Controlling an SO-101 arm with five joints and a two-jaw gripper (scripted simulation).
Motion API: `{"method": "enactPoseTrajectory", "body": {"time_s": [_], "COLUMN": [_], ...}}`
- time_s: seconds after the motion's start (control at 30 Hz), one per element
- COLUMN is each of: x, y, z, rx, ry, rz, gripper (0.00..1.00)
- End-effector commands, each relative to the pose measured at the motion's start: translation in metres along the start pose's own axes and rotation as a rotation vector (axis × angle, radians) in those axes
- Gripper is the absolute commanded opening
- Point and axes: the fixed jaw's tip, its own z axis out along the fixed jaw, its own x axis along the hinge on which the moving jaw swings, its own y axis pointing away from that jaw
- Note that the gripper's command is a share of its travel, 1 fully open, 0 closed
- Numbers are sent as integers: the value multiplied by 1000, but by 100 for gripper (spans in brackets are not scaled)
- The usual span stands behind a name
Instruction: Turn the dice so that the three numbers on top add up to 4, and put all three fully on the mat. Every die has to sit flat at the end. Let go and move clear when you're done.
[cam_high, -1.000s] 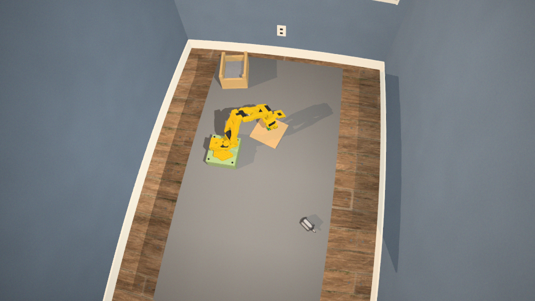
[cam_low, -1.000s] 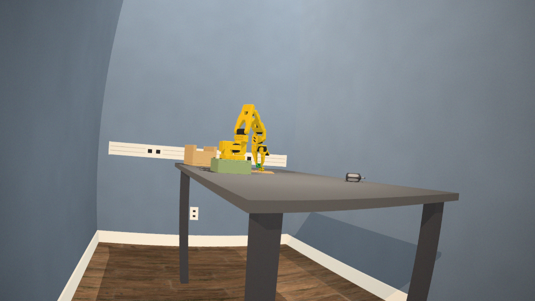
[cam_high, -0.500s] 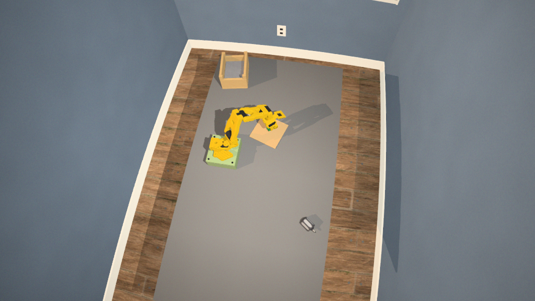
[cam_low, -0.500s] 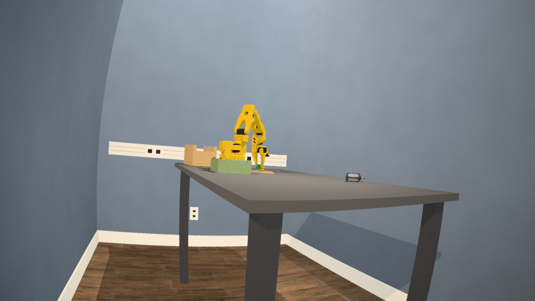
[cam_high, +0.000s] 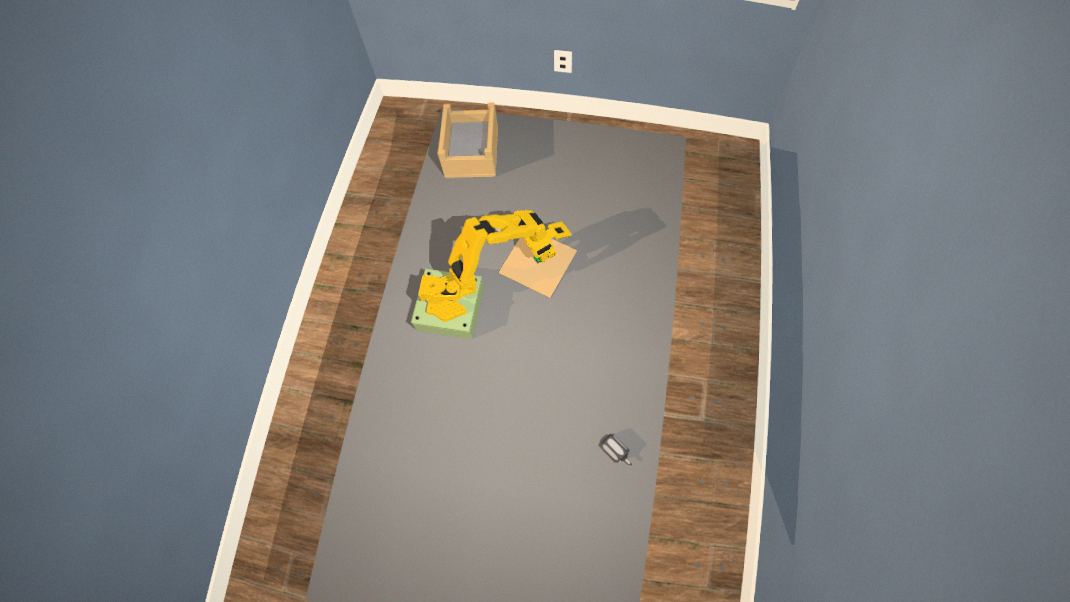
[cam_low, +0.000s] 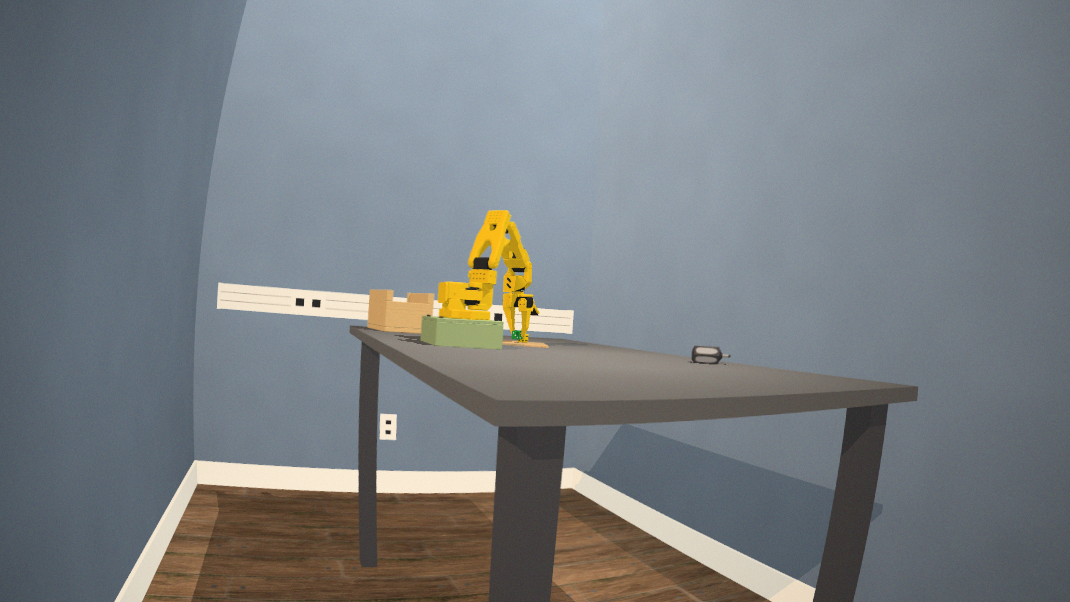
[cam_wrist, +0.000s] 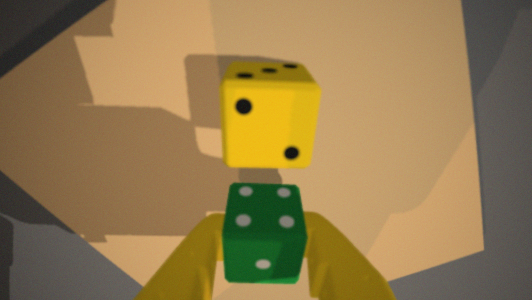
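My gripper (cam_wrist: 262, 252) (cam_high: 540, 256) (cam_low: 517, 334) is shut on a green die (cam_wrist: 263, 232) (cam_high: 537, 259) (cam_low: 516, 336) with white pips, low over the tan mat (cam_wrist: 390, 125) (cam_high: 538, 280) (cam_low: 537, 344). In the wrist view the die's four-pip face turns toward the camera. A yellow die (cam_wrist: 271, 117) with black pips sits flat on the mat just beyond the green die; the face toward the wrist camera shows two pips, and another face with three pips shows beyond it. I see no third die.
A wooden open box (cam_high: 467, 140) (cam_low: 398, 309) stands at the table's far end. The arm's green base block (cam_high: 445, 308) (cam_low: 460, 331) is beside the mat. A small dark tool (cam_high: 617, 448) (cam_low: 707, 354) lies far off near the table's right edge.
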Motion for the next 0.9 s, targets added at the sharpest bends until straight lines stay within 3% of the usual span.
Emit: {"method": "enactPoseTrajectory", "body": {"time_s": [0.0, 0.87], "x": [6, 6], "y": [2, 2], "z": [8, 13], "rx": [0, 0], "ry": [27, 27], "rz": [2, 2], "gripper": [0, 0]}}
